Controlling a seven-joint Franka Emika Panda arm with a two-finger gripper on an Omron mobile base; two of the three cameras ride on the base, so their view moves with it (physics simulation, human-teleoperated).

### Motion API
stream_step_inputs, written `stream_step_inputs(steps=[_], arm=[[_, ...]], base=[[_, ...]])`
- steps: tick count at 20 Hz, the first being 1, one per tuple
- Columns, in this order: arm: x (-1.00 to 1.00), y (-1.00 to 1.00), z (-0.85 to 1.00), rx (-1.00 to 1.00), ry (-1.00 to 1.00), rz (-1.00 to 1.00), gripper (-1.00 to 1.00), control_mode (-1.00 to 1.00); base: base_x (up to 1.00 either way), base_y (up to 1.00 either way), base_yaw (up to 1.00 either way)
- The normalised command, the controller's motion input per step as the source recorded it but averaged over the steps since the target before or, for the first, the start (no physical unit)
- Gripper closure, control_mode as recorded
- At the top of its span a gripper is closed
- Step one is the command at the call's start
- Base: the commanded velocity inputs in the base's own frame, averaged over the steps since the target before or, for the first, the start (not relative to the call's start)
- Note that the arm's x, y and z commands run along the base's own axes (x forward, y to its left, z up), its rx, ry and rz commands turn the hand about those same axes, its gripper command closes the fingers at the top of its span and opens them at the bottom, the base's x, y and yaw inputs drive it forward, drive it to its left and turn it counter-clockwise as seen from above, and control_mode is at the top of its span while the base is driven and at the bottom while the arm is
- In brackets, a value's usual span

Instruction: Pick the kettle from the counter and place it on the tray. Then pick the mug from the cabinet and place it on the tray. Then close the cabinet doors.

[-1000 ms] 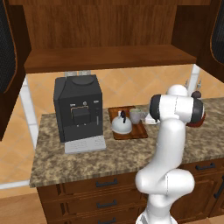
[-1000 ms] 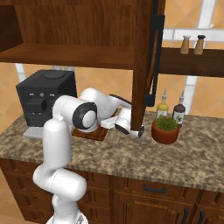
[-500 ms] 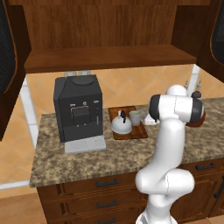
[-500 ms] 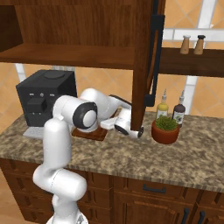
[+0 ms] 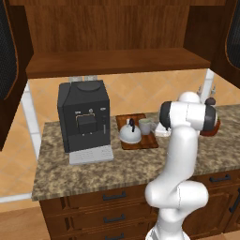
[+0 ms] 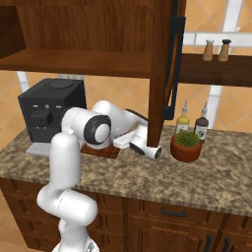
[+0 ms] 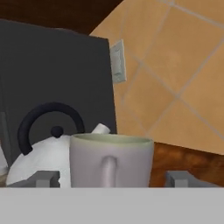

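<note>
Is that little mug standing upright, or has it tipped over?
Upright. The mug stands with its rim level on top and handle facing the camera, on the tray beside the kettle.

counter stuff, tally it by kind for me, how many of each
Big black coffee machine: 1
Squat silver-white kettle with black arched handle: 1
Pale grey-beige ceramic mug: 1
Reddish-brown wooden tray: 1
Sauce bottles: 2
Green plant in terracotta pot: 1
Total: 7

Silver-white kettle (image 5: pixel 129 134) with black handle, pale grey-beige mug (image 7: pixel 110 159) at its 3 o'clock, reddish-brown tray (image 5: pixel 143 142), speckled brown-grey counter (image 5: pixel 117 164) (granite look), matte black coffee machine (image 5: pixel 84 117).
</note>
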Motion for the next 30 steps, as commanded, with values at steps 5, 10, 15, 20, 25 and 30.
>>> stream_step_inputs(steps=[5,10,15,20,25,30], arm=[[-0.34,-0.04,0.38,0.0,-0.07,0.0,-1.0,-1.0],[-0.69,-0.01,0.72,0.0,0.0,0.0,-1.0,-1.0],[-0.8,-0.01,0.72,-0.02,0.0,-0.04,-1.0,-1.0],[-0.23,-0.06,0.03,0.0,0.0,-0.04,-1.0,-1.0],[-0.48,-0.12,0.14,0.0,-0.02,-0.01,-1.0,-1.0],[-0.56,-0.09,0.4,0.0,-0.01,-0.07,-1.0,-1.0]], base=[[0.0,0.0,0.0],[0.0,0.0,0.0],[0.0,0.0,0.0],[0.0,0.0,0.0],[0.0,0.0,0.0],[0.0,0.0,0.0]])
